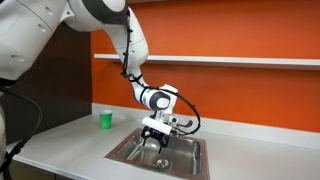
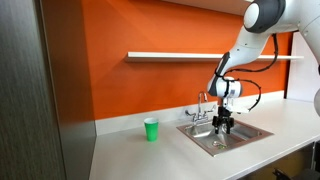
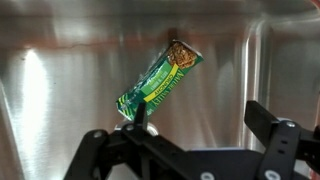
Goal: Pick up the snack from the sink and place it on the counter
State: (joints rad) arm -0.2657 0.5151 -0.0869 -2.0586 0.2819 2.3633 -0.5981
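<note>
Green and glossy, the snack (image 3: 160, 82) is inside the sink (image 1: 128, 156), seen against bare stainless steel in the wrist view. Its long axis runs on a diagonal there, from a crimped end at lower left to a brownish printed end at upper right. Whether it lies flat on the basin floor or leans on a wall cannot be told.

The gripper (image 3: 200, 118) reaches in from the bottom of the wrist view. Its black jaws stand wide apart with only steel showing in the gap, and nothing is clamped between them. One fingertip (image 3: 142, 118) overlaps the packet's lower-left end; whether it touches is unclear.

In both exterior views the white arm bends down from above, its wrist turned so the gripper (image 1: 155, 138) (image 2: 222, 128) points straight down into the basin, the jaw tips near the rim line.

The snack cannot be made out in either exterior view. The arm's base is cut off in both. The light grey tabletop (image 1: 60, 140) carries a green cup (image 1: 105, 120) well apart from the sink, and a chrome faucet (image 2: 203, 105) stands at the basin's back edge in an exterior view.
</note>
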